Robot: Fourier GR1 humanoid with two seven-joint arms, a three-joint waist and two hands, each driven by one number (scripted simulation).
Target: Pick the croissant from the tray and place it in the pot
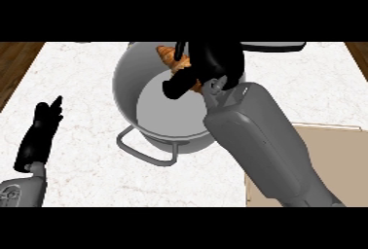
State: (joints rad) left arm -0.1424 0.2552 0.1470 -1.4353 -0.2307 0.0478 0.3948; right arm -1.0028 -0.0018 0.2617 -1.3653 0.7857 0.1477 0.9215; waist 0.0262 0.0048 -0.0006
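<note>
The right hand (208, 63) is above the far part of the pot (137, 87), and its fingers are curled around the croissant (173, 57), so the croissant is held over the pot opening, not yet inside. It seems the hand keeps it there because the drop must go to the middle of the pot, away from the rim. The tray (316, 160) lies at the near right, partly behind the forearm. The left hand (43, 126) rests at the near left with fingers straight, holding nothing, out of the way
</note>
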